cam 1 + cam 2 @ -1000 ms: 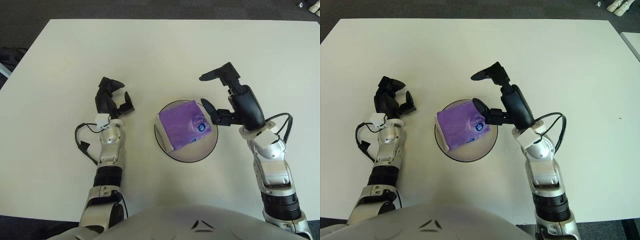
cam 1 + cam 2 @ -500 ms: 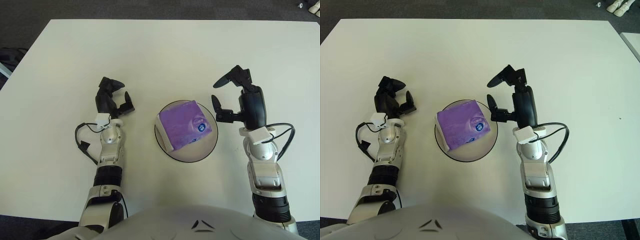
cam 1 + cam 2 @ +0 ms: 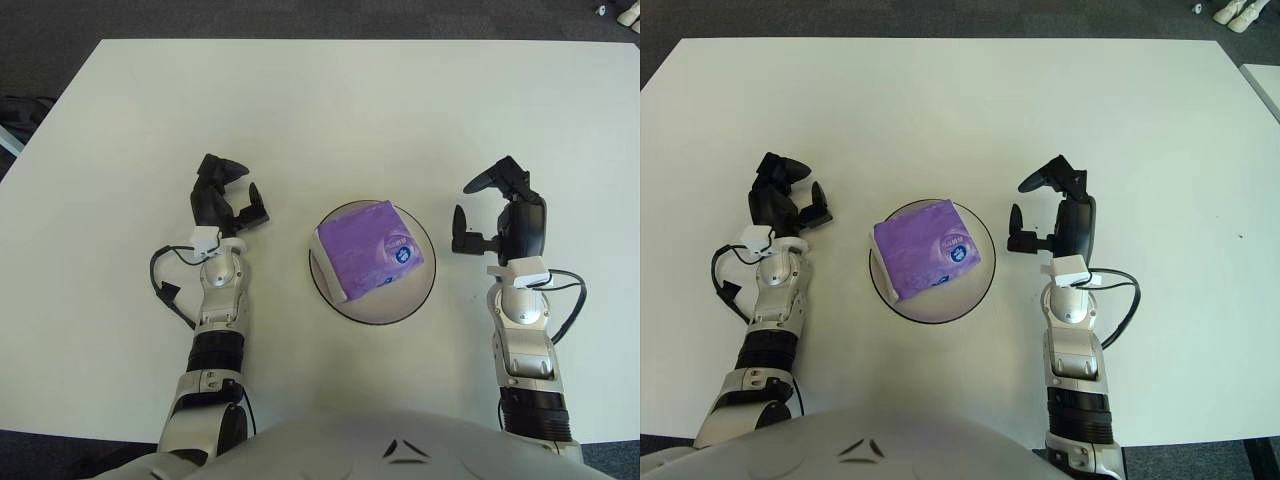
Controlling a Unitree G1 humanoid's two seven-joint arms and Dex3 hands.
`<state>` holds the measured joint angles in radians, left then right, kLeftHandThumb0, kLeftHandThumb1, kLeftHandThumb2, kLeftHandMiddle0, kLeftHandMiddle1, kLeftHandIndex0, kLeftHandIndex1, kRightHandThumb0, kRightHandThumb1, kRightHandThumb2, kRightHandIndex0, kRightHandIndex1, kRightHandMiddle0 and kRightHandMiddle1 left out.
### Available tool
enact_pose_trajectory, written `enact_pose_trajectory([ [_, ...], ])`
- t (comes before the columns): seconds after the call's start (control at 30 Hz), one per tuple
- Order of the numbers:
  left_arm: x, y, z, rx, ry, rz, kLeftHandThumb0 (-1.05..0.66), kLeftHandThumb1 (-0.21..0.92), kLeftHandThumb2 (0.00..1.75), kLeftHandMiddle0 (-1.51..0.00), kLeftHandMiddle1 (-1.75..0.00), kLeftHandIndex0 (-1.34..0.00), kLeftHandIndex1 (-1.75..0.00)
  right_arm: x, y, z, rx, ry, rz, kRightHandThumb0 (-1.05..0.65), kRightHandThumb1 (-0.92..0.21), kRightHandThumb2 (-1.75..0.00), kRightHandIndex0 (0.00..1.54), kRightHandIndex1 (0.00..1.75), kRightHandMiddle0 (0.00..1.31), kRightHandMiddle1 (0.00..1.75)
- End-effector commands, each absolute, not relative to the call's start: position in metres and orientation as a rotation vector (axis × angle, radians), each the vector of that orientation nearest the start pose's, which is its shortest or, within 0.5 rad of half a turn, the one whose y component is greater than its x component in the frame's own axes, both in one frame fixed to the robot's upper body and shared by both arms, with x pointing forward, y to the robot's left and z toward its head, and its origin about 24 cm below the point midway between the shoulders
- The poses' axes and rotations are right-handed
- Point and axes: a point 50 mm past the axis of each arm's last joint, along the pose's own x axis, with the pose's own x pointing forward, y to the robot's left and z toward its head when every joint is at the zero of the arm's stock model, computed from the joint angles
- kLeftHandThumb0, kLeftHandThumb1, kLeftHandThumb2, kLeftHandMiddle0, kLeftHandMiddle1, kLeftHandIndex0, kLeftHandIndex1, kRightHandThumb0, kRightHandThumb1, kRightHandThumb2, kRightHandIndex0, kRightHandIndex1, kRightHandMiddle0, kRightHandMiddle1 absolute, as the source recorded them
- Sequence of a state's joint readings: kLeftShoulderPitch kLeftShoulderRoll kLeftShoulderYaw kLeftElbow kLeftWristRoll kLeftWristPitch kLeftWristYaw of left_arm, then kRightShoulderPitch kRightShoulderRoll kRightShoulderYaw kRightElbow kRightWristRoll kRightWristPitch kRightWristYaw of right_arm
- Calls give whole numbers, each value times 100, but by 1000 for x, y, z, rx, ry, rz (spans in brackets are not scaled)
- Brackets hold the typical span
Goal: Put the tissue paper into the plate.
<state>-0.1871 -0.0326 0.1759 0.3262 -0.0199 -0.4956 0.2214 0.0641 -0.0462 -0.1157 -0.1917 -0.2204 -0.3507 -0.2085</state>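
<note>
One white bench (image 3: 330, 100) carries everything; near its front-edge middle sits one round plate (image 3: 420, 295), and in it lies one purple tissue paper pack (image 3: 368, 248), so the task looks done; two hands flank it, neither touching: the right hand (image 3: 497, 210) well clear of the plate with fingers spread and empty, likely to avoid nudging it, the left hand (image 3: 226, 198) idle, fingers loosely apart, holding nothing.
</note>
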Motion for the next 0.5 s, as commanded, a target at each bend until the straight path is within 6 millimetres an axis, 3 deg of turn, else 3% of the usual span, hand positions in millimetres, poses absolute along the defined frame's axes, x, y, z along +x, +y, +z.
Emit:
enact_pose_trajectory([
  [0.0,264,185,30,-75,-235,360,-1,22,143,-54,-175,-61,-171,222,-190,101,-228,-497,-314,-1,4,-174,88,175,66,175],
  [0.47,264,185,28,-59,-230,357,-1,22,143,-55,-175,-60,-172,228,-201,75,-178,-427,-370,-1,5,-174,88,175,66,175],
])
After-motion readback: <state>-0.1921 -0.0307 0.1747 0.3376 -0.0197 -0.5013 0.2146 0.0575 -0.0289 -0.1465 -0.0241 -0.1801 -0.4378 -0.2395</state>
